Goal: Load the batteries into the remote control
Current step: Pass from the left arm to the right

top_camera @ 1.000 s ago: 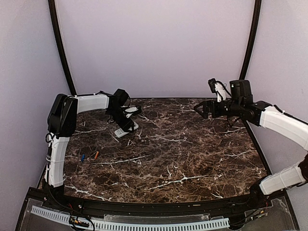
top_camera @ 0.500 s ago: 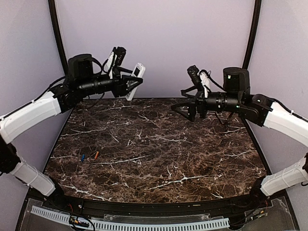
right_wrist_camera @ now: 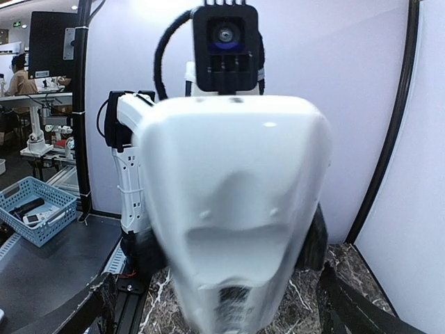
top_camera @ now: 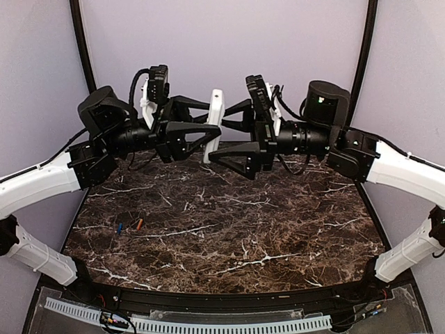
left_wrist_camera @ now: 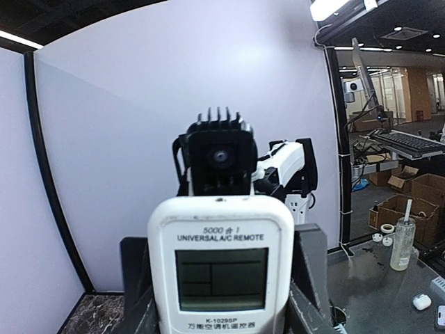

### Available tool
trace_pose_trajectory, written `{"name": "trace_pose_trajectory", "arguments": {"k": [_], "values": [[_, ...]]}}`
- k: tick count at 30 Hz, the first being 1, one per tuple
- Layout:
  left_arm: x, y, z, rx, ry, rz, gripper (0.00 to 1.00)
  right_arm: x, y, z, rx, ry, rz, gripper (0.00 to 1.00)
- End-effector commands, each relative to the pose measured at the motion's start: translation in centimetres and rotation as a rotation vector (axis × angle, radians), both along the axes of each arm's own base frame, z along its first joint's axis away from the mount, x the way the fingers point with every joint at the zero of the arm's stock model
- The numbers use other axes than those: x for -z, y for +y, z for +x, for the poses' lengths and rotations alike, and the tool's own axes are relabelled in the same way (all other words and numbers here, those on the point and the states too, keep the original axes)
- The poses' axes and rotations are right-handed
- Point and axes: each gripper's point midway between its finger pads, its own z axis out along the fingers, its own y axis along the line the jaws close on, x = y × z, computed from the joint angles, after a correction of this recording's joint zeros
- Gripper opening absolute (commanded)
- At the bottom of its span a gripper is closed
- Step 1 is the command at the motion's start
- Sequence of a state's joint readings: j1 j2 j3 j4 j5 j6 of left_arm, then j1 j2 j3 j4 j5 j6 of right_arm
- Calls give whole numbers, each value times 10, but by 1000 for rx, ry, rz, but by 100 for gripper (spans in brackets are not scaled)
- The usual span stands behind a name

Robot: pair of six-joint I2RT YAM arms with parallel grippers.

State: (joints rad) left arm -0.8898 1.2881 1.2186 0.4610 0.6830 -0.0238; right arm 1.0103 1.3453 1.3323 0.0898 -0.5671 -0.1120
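Lifted mid-air: white upright remote control (top_camera: 215, 111), gripped by left end effector (top_camera: 211, 120); right end effector (top_camera: 218, 138) wide.

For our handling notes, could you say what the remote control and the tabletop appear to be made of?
The remote control looks like white moulded plastic, smooth, glossy, with a highlight on its back. The tabletop is dark brown, white-veined, marble-like; stone or laminate, I cannot tell.
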Motion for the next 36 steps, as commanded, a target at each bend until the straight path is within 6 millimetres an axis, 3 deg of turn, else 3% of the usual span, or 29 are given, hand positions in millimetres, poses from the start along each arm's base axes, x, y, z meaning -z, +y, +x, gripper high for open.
{"name": "trace_pose_trajectory", "arguments": {"k": [1, 3, 7, 12, 16, 21, 22, 23, 25, 27, 30, 31, 36], "values": [[-14, -1, -24, 89, -53, -61, 0, -9, 18, -2, -32, 24, 17, 94], [-17, -1, -28, 107, -57, -74, 0, -8, 21, -2, -40, 38, 20, 92], [-14, -4, -29, 128, -49, -74, 0, -16, 21, -19, -125, 17, 65, 78], [-17, -1, -30, 119, -54, -86, 0, -11, 20, -17, -90, -3, 57, 53], [-16, -1, -29, 111, -48, -86, 0, -9, 19, -16, -75, -9, 54, 26], [-15, -1, -23, 79, -17, -83, 2, -6, 16, -11, -26, -26, 33, 11], [-14, -1, -17, 50, 2, -77, 9, -6, 14, -8, 0, -35, 28, 7], [-15, 2, -16, 33, 3, -78, 33, -4, 12, -5, 23, -35, 18, 3], [-13, 6, -14, -10, 0, -57, 65, -1, 7, -1, 61, -50, -4, 0], [-7, 12, -14, -47, -16, -21, 80, 3, 3, 0, 78, -61, -35, 0], [11, 19, -11, -110, -31, 80, 85, 17, -1, -1, 82, -79, -127, 0], [7, 24, -11, -129, -39, 88, 85, 23, -3, -1, 85, -87, -168, 0], [24, 34, -12, -162, 17, 257, 85, 57, -18, 13, 161, -150, -398, 0]]}}
